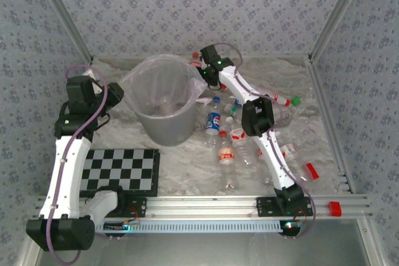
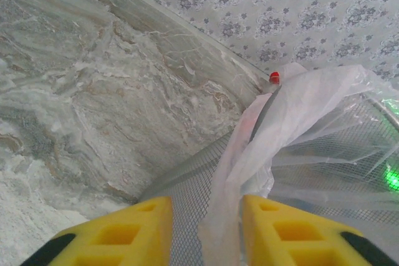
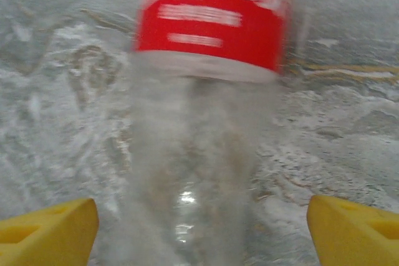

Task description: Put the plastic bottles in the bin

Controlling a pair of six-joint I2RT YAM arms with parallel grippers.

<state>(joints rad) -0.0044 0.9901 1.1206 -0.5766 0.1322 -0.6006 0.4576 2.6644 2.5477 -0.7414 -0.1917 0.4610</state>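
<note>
The grey bin (image 1: 163, 123), lined with a crinkly bag, stands left of centre. My left gripper (image 1: 117, 95) is at its left rim. In the left wrist view its yellow fingers (image 2: 140, 232) stand close together astride the bin wall (image 2: 187, 185) and a fold of bag (image 2: 262, 135). My right gripper (image 1: 199, 61) hovers just behind the bin's right rim. Its jaws (image 3: 202, 235) are wide open around a blurred clear bottle with a red label (image 3: 215, 23), touching neither side. Several more plastic bottles (image 1: 225, 152) lie right of the bin, one with a blue label (image 1: 213, 123).
A black and white checkerboard mat (image 1: 118, 169) lies at the front left. A small red block (image 1: 335, 208) sits on the front rail. Metal frame posts and patterned walls close in the marble table (image 1: 187, 172) at the back and sides.
</note>
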